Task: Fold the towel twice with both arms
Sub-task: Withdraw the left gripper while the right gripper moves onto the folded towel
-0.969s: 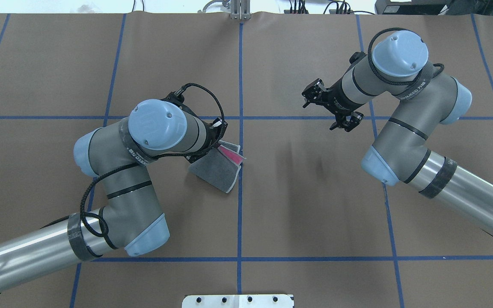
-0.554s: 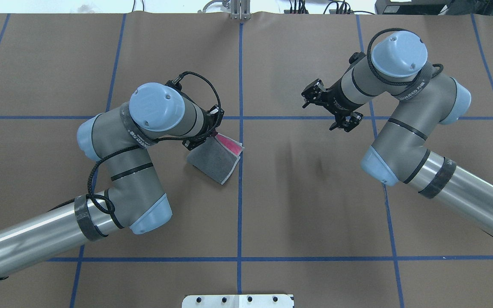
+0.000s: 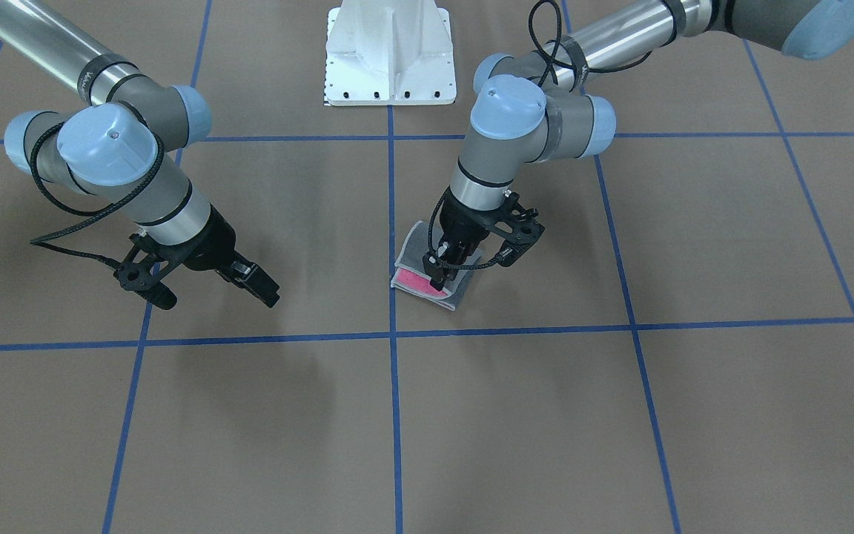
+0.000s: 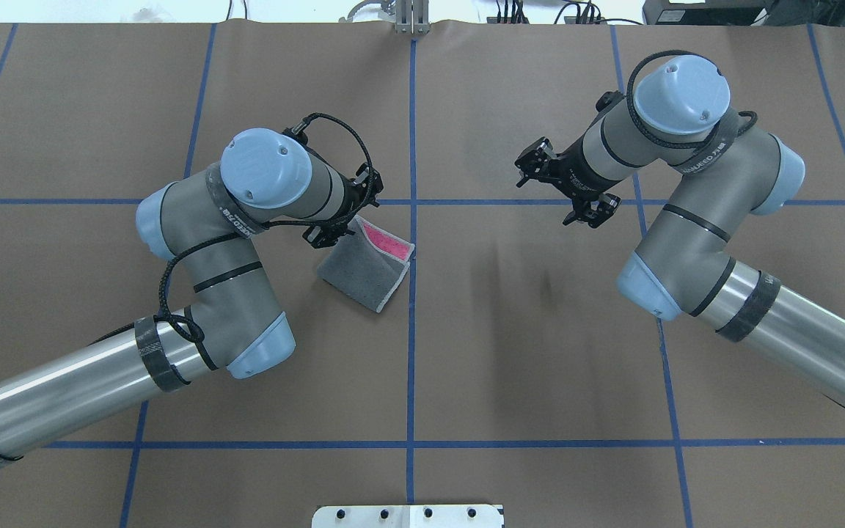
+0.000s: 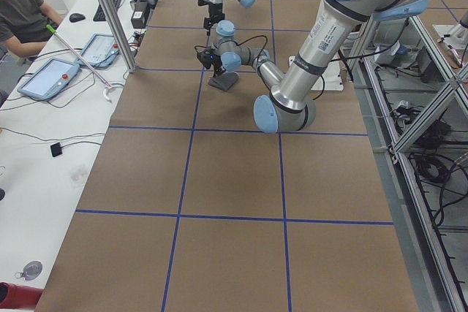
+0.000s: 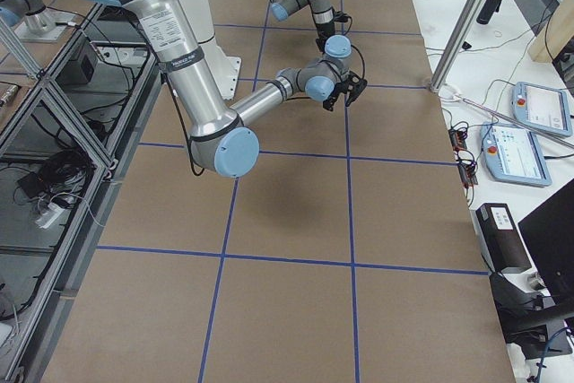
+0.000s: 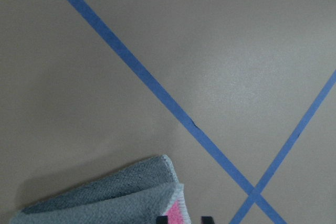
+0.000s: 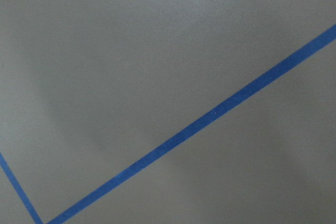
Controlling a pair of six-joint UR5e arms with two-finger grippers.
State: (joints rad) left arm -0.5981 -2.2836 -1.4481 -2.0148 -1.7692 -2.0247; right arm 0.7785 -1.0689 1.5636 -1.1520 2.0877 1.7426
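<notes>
Overhead view, nearest first. Bottom ctr: white base plate [image 4: 408,515] at the edge of a brown table [image 4: 540,367] w/ a grid of blue tape lines [image 4: 410,381]. Lower left: the left arm [image 4: 246,242] reaches up toward ctr. Just left of ctr lies the towel [image 4: 364,273], a small folded packet, dark grey face up, light edging, a pink strip along its upper-right edge. It sits just left of the vertical tape line, just below the horizontal one. The left gripper [image 3: 440,276] is down on that pink edge. Wrist view shows the pink edge at the very bottom, by its tips; the jaws are opening, so it is letting go of the towel; several layers stack there. Farther, right of ctr: the right gripper [image 3: 218,297], jaws spread wide, holding nothing, above the table, well apart from the towel, on the right arm [image 4: 694,198]. Top edge: cables [image 4: 514,11] beyond the table.

Judgement: second fold has been laid. To do it well: let go of the edge fully, lift straight up so the cloth isn't dragged open, then square it w/ the layer below so less pink shows.
</notes>
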